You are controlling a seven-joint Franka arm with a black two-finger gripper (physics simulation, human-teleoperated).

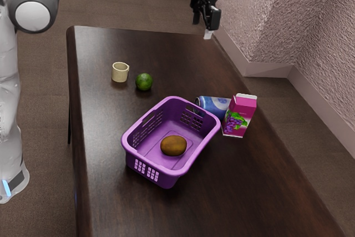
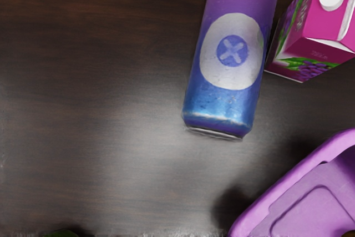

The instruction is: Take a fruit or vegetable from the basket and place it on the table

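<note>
Hovering near blue can with gripper (image 1: 202, 28) fingers spread; might clip basket (image 1: 167, 180) rim or roll brown fruit (image 1: 173, 145) if lowered off-centre

Dark wooden table (image 1: 222, 192); brown floor (image 1: 41, 81); rough pinkish wall (image 1: 327, 26); pale baseboard (image 1: 269, 70).

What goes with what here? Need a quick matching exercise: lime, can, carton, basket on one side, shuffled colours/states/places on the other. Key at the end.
Things
1. Lime
2. Can
3. Carton
4. Basket

Colour, state or place
A. Lying on its side
B. Purple, with a brown item inside
C. Green, near the cup
D. Pink, standing upright

Pairs: 1-C, 2-A, 3-D, 4-B
</note>
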